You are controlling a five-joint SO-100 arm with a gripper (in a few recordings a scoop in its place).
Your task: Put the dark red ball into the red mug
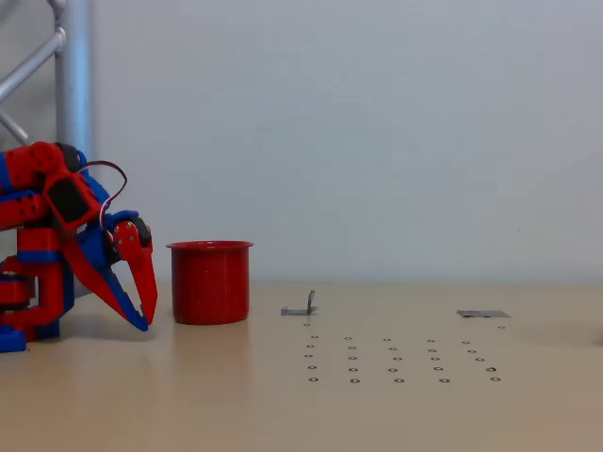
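Observation:
The red mug (210, 282) stands upright on the tan table, left of centre in the fixed view. My red-and-blue gripper (144, 321) hangs just left of the mug, tips pointing down and nearly touching the table. Its two fingers meet at the tips, with nothing between them. The dark red ball is out of view; the mug's inside is hidden from this low side angle.
A small metal bracket (301, 306) lies right of the mug, and a flat metal plate (482, 314) sits further right. Rows of small holes (396, 358) dot the table's middle. A metal frame post (73, 71) rises behind the arm at left.

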